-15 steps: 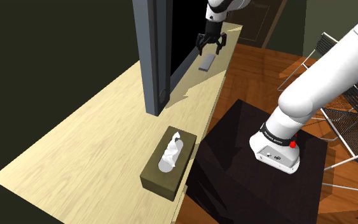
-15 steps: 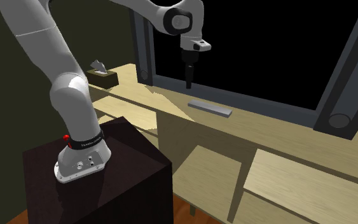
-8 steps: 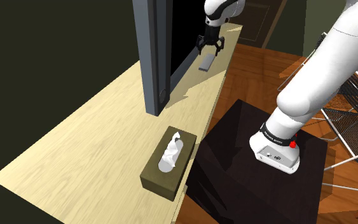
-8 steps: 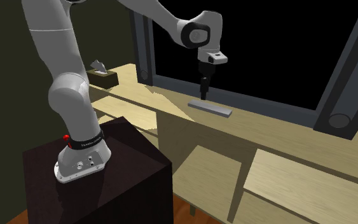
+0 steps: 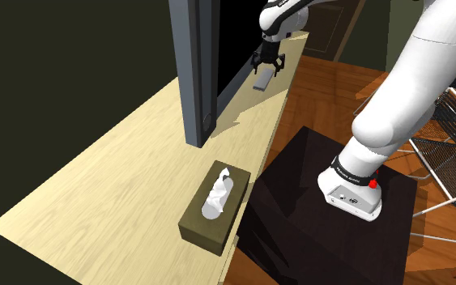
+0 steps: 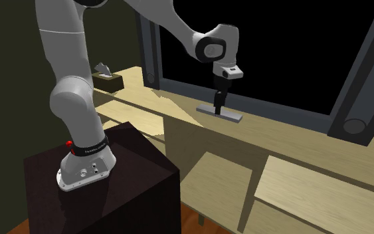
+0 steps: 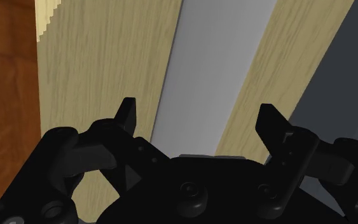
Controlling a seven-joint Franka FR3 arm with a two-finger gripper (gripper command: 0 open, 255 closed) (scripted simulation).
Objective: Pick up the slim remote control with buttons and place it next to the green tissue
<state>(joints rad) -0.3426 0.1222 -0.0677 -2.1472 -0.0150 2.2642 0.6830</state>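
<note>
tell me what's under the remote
The grey remote lies flat on the light wooden counter, wood showing along both long sides. The patch directly beneath it is covered.

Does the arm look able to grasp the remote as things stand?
Probably yes: the open jaws straddle the slim grey remote, which lies flat on the wooden surface with nothing over it.

A pale wooden counter [image 5: 96, 178] runs from seven toward one o'clock past a grey window frame [image 5: 198, 73], with reddish floor [image 5: 323, 89] at two o'clock.

A home room: wood floor [image 5: 325, 91], wooden counter [image 5: 111, 168], tissue box [image 5: 215, 203]
</note>
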